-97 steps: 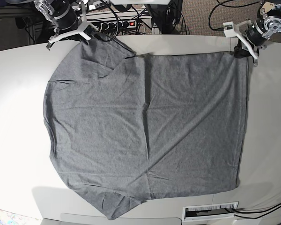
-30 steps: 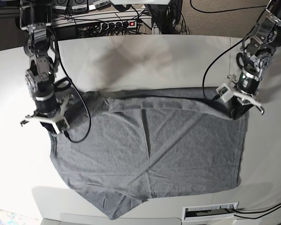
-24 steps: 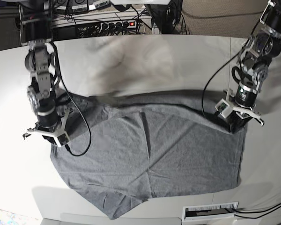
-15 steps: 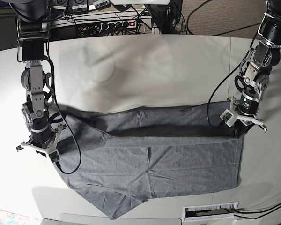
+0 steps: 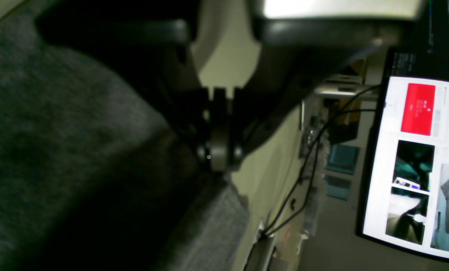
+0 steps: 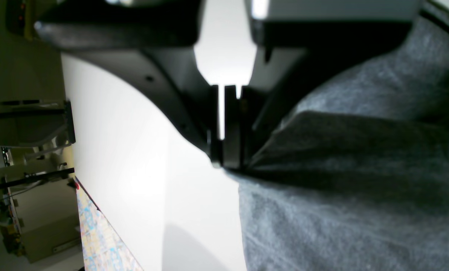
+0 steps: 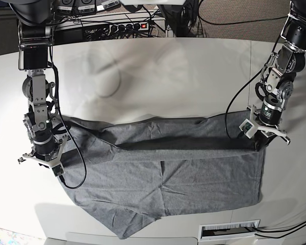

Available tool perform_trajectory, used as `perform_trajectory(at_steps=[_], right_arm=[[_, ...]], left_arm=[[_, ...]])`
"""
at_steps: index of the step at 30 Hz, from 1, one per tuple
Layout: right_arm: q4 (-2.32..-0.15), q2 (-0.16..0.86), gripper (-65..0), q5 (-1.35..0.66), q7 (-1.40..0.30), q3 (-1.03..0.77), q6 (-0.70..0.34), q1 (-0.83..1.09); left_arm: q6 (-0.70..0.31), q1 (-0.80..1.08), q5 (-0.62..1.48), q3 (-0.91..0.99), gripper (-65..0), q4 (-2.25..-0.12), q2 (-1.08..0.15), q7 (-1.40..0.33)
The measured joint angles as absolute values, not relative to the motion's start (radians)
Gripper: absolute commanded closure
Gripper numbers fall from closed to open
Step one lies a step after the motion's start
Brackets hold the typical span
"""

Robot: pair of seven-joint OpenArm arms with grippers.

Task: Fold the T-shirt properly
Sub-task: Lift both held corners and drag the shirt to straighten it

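Note:
The heather-grey T-shirt [image 7: 194, 173] lies on the white table [image 7: 168, 76], its far edge lifted and drawn over toward the front, making a fold line across the cloth. My left gripper [image 7: 259, 144], on the right of the base view, is shut on the shirt's right far corner. In the left wrist view its fingertips [image 5: 220, 156] pinch dark grey cloth [image 5: 58, 150]. My right gripper [image 7: 52, 164], on the left, is shut on the shirt's left far corner. The right wrist view shows its fingertips [image 6: 224, 160] clamping the shirt's edge [image 6: 341, 169].
A power strip [image 7: 127, 25] and cables lie beyond the table's far edge. A white slotted box [image 7: 229, 230] sits at the front edge, just below the shirt's hem. A lit monitor [image 5: 416, 162] stands off the table's side. A black cable [image 7: 234, 109] hangs from the left arm.
Both grippers have carried the shirt's far edge toward the front of the table, laying it over the lower half. In the last half second they moved only slightly.

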State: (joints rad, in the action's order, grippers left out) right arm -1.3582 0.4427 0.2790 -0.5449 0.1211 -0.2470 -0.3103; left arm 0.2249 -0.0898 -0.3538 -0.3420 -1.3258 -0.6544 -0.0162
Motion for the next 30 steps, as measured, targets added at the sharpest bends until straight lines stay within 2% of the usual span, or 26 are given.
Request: perform_trajectory(at_steps=[7, 9, 12, 13, 15, 21, 23, 25, 27, 30], right_arm=[[-1.357, 0.443, 0.0, 0.317, -0.548, 0.123, -0.177, -0.311], [-1.357, 0.442, -5.6, 0.316, -0.556, 0.125, -0.180, -0.310], [-1.357, 0.443, -14.2, 0.346, -0.579, 0.125, -0.174, -0.311], [-1.357, 0.443, -15.5, 0.347, -0.591, 0.125, -0.172, -0.311], [-1.357, 0.443, -15.6, 0.355, -0.591, 0.125, -0.175, -0.310], [-1.357, 0.443, -15.1, 0.340, -0.613, 0.125, -0.175, -0.311], [-1.357, 0.444, -7.5, 0.313, -0.629, 0.131, -0.184, -0.311], [-1.357, 0.447, 0.0, 0.285, -0.635, 0.161, -0.265, -0.313], [-1.356, 0.445, 0.0, 0.256, -0.639, 0.216, -0.310, -0.313], [-1.357, 0.443, 0.0, 0.254, -0.638, 0.318, -0.311, -0.313]], left_arm=[[0.225, -0.099, -0.315, -0.342, 0.0, -1.325, -0.654, -0.013], [0.225, -0.099, -0.308, -0.342, 0.0, -1.325, -0.654, -0.013], [0.225, -0.099, -0.307, -0.342, -14.0, -1.325, -0.655, -0.014], [0.225, -0.099, -0.306, -0.342, -17.0, -1.325, -0.655, -0.014], [0.225, -0.100, -0.305, -0.342, -18.3, -1.325, -0.654, -0.014], [0.225, -0.101, -0.305, -0.342, -18.1, -1.325, -0.654, -0.013], [0.225, -0.101, -0.306, -0.342, -17.7, -1.324, -0.655, 0.009], [0.212, -0.101, -0.297, -0.342, -11.2, -1.325, -0.655, 0.028], [0.144, -0.106, -0.263, -0.342, 0.0, -1.328, -0.656, 0.041], [-0.041, -0.124, -0.260, -0.342, 0.0, -1.329, -0.656, 0.042]])
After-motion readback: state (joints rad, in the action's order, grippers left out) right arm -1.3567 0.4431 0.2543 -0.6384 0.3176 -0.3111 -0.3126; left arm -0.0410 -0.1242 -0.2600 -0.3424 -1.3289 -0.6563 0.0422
